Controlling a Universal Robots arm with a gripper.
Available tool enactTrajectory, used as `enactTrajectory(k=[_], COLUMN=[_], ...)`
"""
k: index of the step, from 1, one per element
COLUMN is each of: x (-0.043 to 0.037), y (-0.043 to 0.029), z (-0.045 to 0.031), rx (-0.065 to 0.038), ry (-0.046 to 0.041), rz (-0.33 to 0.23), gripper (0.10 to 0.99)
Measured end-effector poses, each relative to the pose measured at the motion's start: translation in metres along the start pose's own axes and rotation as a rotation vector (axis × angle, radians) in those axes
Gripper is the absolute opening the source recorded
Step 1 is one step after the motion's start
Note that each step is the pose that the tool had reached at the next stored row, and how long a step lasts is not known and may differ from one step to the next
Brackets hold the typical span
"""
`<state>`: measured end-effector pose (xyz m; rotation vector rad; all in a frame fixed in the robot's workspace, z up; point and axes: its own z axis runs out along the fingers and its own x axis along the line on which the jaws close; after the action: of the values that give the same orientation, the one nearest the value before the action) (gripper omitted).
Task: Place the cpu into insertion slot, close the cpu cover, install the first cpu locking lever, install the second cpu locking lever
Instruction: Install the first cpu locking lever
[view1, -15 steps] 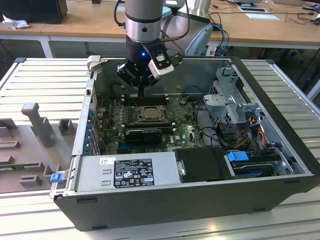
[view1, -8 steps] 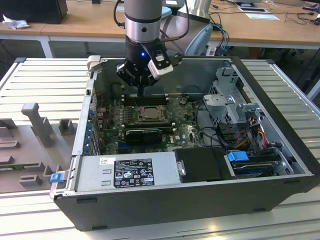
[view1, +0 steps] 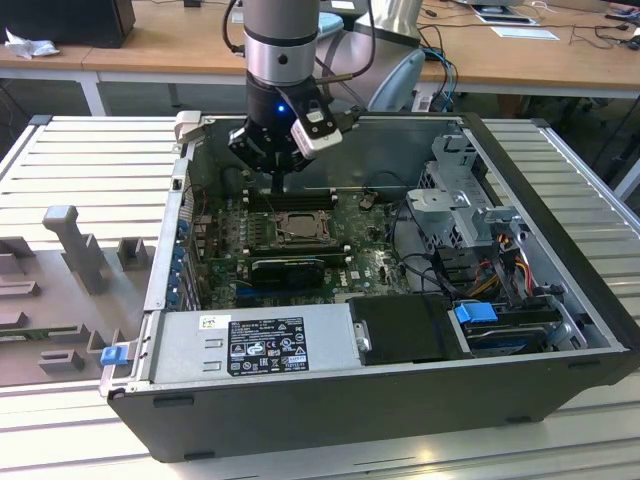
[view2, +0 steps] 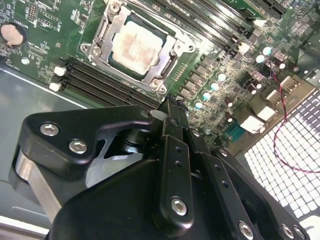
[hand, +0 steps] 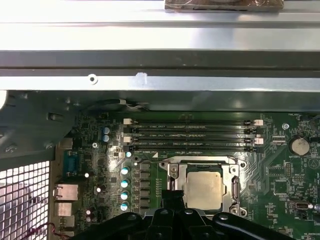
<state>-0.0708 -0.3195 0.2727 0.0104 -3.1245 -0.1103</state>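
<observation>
We see the cpu as a pale, matt metal plate with a dull, slightly stained face, and the cpu cover around it as bare silver metal with a soft sheen. The motherboard looks like glossy green lacquered board. The gripper is matt black, likely plastic or coated metal, with shiny steel screws. The computer case wall is dull grey sheet metal.

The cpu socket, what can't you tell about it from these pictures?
- Levers latched or not: too small in the exterior view; the gripper cuts off the socket's near edge in the first wrist view.
- Cpu pins: hidden beneath it.
</observation>
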Motion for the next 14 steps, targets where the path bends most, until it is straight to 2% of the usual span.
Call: enactTrajectory(k=[5,14], x=[0.0090,0.0144], y=[0.0000,-0.0001], z=[0.0007,0.0019], rx=[-0.001,-0.001], ry=[0.0000,0.0001], rz=[-0.001,-0.001], gripper=[0.106,0.106])
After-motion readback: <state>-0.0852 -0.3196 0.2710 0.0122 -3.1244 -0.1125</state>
